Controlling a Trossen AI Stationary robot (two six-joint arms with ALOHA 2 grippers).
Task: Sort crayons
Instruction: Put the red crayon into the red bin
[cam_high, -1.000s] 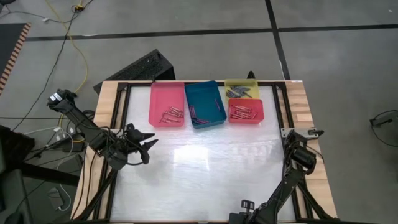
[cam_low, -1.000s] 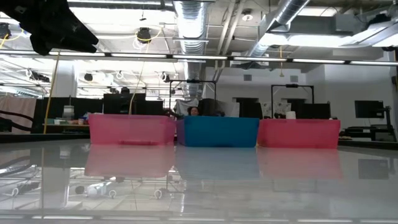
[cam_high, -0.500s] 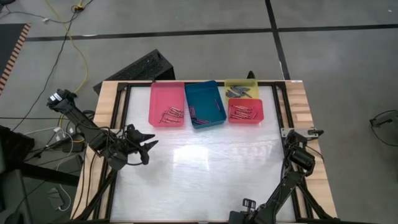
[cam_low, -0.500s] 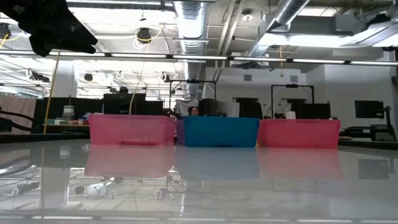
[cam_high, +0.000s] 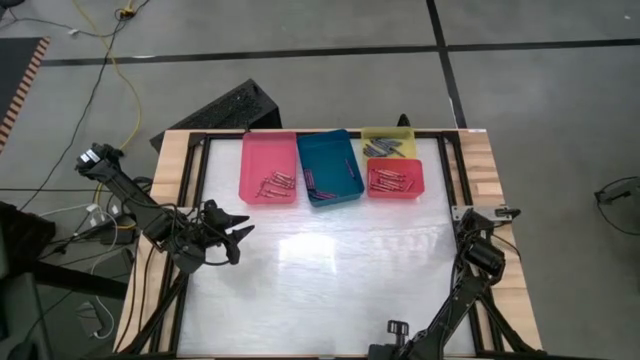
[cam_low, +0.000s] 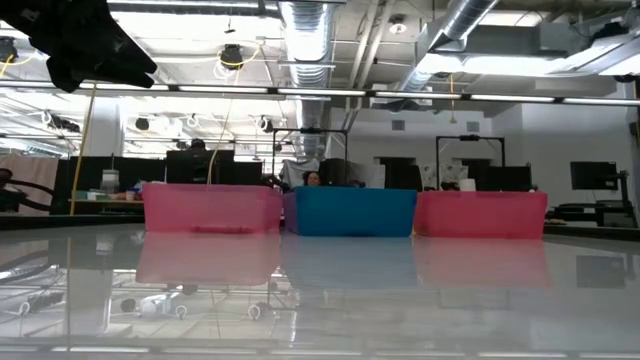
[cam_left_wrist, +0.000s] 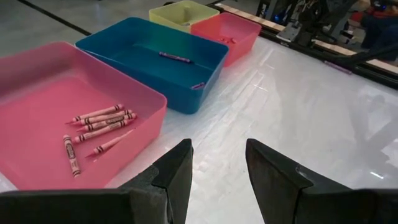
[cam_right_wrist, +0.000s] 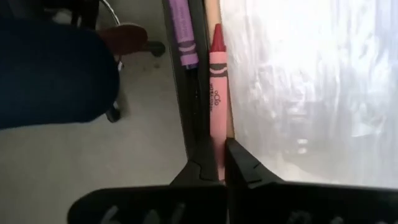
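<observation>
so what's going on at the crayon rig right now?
Crayon sorting. The right gripper sits at the table's near edge, shut on a red crayon lying in the frame rail beside a purple crayon. The left gripper hovers open over the table's left side, holding nothing. At the far edge stand the pink tray, teal tray, red tray and yellow tray, each already holding crayons.
</observation>
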